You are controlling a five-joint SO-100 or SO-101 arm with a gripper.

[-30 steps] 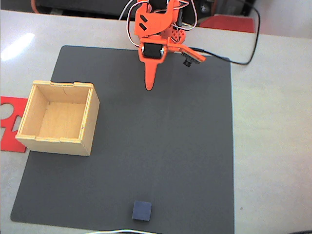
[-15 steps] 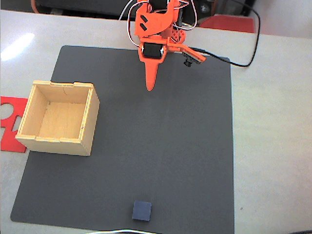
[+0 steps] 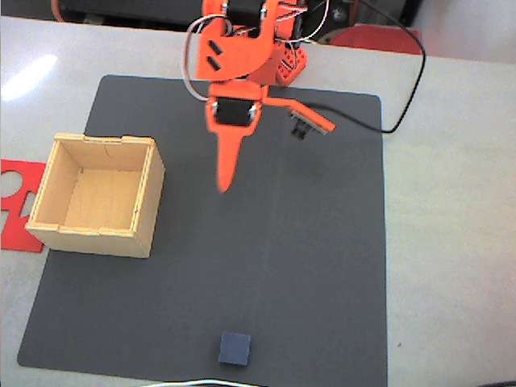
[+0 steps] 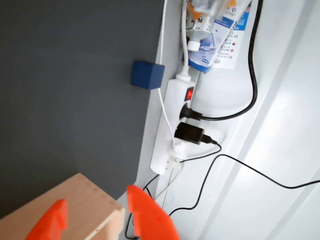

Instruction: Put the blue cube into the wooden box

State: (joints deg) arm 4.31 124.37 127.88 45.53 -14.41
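We see the matte navy blue cube (image 3: 235,349) at the dark mat's (image 3: 322,242) near edge, well apart from the pale plywood wooden box (image 3: 97,193). The orange gripper (image 3: 223,187) hangs empty, tips slightly apart in the wrist view. We judge that, since the cube sits just beside a white cable (image 4: 161,95), a low reach could snag it.

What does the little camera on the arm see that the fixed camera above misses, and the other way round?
Wrist view alone: a white power strip with plugs and a blue-and-white packet. Fixed view alone: the red cut-out sheet and the wooden box's empty inside. Both: the blue cube on the dark mat, the box and the orange pincer.
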